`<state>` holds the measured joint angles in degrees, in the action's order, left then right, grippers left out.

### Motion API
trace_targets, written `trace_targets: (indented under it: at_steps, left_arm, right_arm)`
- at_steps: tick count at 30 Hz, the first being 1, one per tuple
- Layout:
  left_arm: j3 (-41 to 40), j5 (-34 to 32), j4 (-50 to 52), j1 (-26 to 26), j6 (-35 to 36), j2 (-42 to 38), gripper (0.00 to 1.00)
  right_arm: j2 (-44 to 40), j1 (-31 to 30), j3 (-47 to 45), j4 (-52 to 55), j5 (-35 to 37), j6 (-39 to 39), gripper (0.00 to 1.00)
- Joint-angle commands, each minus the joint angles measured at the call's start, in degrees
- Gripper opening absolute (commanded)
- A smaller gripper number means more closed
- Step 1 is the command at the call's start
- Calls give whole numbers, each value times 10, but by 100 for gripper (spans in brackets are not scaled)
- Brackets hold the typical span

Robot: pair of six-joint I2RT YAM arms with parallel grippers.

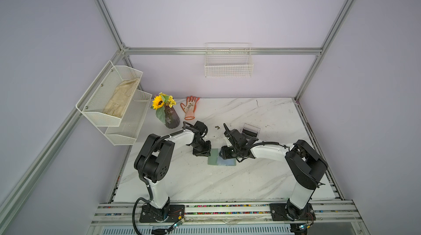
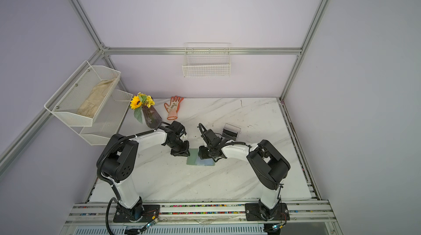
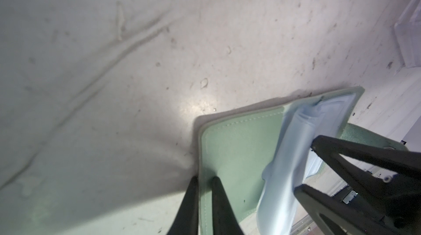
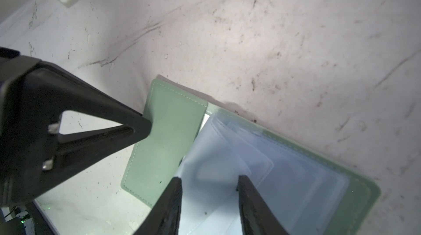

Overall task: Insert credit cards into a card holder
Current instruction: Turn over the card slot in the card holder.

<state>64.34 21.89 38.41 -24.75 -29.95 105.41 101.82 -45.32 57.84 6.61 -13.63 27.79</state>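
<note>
While the card holder (image 1: 212,158) lies open on the marble table (image 1: 262,176) between the arms, we note the left gripper (image 3: 205,180) pinching the edge of its green cover. The right gripper (image 4: 209,180) is part open, with its fingertips down on the pale blue sleeves (image 4: 284,176). Clear box (image 1: 250,129) just beyond the right wrist: dark upright pieces inside, too small to name. Upper tier of white mesh shelf (image 1: 100,118) holds a beige cloth (image 1: 123,99); dark vase (image 1: 172,119) holds a sunflower (image 1: 157,102).

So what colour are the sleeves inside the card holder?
The sleeves are a pale, see-through blue, clearest in the right wrist view.
</note>
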Motion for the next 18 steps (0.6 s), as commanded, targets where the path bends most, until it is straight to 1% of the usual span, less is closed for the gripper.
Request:
trace_targets:
  at_steps: [1, 18]
  left_arm:
    - [-22, -32, 25, -2, 2, 16, 14]
    - [-23, -36, 25, -2, 4, 27, 14]
  right_arm:
    - [-8, -2, 6, -14, -14, 2, 44]
    - [9, -10, 33, -32, -47, -6, 44]
